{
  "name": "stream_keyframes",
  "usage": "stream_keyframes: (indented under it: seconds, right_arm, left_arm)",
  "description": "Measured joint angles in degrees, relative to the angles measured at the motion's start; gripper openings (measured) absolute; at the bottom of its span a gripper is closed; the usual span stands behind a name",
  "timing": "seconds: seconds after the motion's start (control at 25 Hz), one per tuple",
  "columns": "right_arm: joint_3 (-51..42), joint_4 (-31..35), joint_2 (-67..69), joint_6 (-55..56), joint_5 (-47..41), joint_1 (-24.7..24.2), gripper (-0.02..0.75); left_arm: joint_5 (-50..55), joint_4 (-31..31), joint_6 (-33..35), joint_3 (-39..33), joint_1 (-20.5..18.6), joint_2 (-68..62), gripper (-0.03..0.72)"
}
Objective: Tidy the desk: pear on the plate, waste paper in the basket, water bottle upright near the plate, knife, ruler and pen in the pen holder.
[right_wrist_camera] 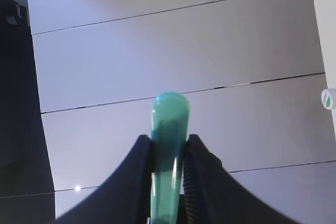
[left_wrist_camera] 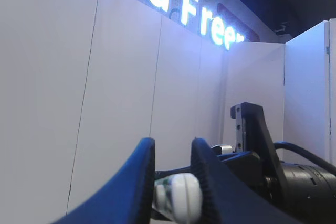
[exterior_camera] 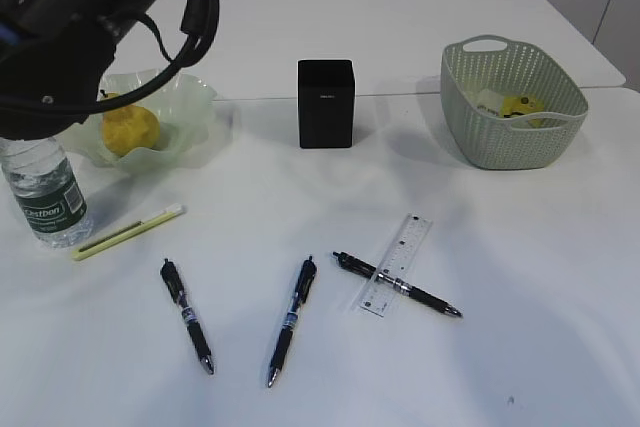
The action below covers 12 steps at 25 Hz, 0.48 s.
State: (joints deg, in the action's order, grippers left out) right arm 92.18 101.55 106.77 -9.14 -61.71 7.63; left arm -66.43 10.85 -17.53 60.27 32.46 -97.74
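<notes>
Pear (exterior_camera: 130, 129) in plate (exterior_camera: 190, 97) far left, water bottle (exterior_camera: 45, 197) before it, basket (exterior_camera: 510, 102) far right.

White wall panels (left_wrist_camera: 52, 77) with thin vertical seams, left wrist view. Glowing white-blue lettering (left_wrist_camera: 210, 19) runs high across them, partly cut off, reads "Free". Right wrist view: teal translucent stick (right_wrist_camera: 169, 150), rounded tip, standing upright against more seamed panels. Small round green-and-white sticker (right_wrist_camera: 327, 99) at right edge.
</notes>
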Motion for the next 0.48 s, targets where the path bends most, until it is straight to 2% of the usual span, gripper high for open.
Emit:
stream_keyframes:
  seconds: [0.48]
  right_arm:
    - [0.0, 0.0, 0.0, -0.12, 0.07, 0.0, 0.172]
  left_arm:
    - [0.0, 0.0, 0.0, 0.0, 0.0, 0.0, 0.145]
